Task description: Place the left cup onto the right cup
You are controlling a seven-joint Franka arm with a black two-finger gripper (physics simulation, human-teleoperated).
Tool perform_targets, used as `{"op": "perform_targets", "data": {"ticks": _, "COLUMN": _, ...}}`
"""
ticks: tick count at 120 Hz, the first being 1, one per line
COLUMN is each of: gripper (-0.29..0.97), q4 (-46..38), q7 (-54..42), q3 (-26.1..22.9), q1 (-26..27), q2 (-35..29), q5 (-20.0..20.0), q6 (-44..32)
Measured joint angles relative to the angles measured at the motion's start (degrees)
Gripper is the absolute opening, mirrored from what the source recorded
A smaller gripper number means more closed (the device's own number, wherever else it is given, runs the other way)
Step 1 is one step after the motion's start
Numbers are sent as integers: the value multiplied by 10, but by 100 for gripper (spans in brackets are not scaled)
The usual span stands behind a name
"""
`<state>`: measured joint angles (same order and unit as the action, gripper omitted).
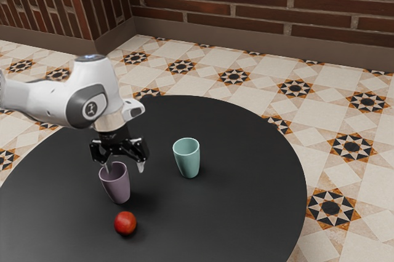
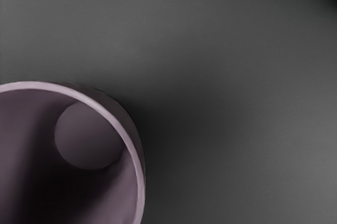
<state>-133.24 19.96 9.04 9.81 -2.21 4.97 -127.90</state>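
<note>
Our claw (image 1: pixel 124 166) open over the purple cup (image 1: pixel 115 183), teal cup (image 1: pixel 186 157) at its two o'clock, red apple (image 1: pixel 125 222) at six o'clock, all on the dark surface (image 1: pixel 246 200).

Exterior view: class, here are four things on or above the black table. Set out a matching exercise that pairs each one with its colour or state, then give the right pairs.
Column one:
1. gripper
2. cup under the gripper
3. cup standing alone
4. apple

Column two:
A. teal
B. open
C. red
D. purple

Pairs: 1-B, 2-D, 3-A, 4-C.
</note>
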Motion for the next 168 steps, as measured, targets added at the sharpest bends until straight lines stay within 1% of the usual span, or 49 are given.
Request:
{"op": "perform_targets", "data": {"ticks": 36, "gripper": 68, "q4": -1, "q7": 27, "q3": 0, "q1": 0, "q2": 35, "q5": 0, "q6": -27}}
{"op": "perform_targets", "data": {"ticks": 44, "gripper": 65, "q4": -1, "q7": 32, "q3": 0, "q1": 0, "q2": 37, "q5": 1, "q6": -32}}
{"op": "perform_targets", "data": {"ticks": 52, "gripper": 56, "q4": -2, "q7": 36, "q3": 0, "q1": 1, "q2": 38, "q5": 1, "q6": -36}}
{"op": "perform_targets", "data": {"ticks": 66, "gripper": 30, "q4": -8, "q7": 43, "q3": 1, "q1": 2, "q2": 38, "q5": 3, "q6": -40}}
{"op": "perform_targets", "data": {"ticks": 74, "gripper": 17, "q4": -10, "q7": 46, "q3": 2, "q1": 3, "q2": 38, "q5": 4, "q6": -41}}
{"op": "perform_targets", "data": {"ticks": 86, "gripper": 5, "q4": -16, "q7": 50, "q3": 3, "q1": 3, "q2": 37, "q5": 5, "q6": -43}}
{"op": "perform_targets", "data": {"ticks": 95, "gripper": -1, "q4": -17, "q7": 53, "q3": 4, "q1": 2, "q2": 35, "q5": 6, "q6": -44}}
{"op": "perform_targets", "data": {"ticks": 109, "gripper": -6, "q4": -17, "q7": 57, "q3": 4, "q1": 1, "q2": 35, "q5": 5, "q6": -44}}
{"op": "perform_targets", "data": {"ticks": 129, "gripper": -10, "q4": -19, "q7": 64, "q3": 5, "q1": -1, "q2": 35, "q5": 3, "q6": -44}}
{"op": "perform_targets", "data": {"ticks": 168, "gripper": -11, "q4": -16, "q7": 76, "q3": 5, "q1": -4, "q2": 33, "q5": -3, "q6": -41}}
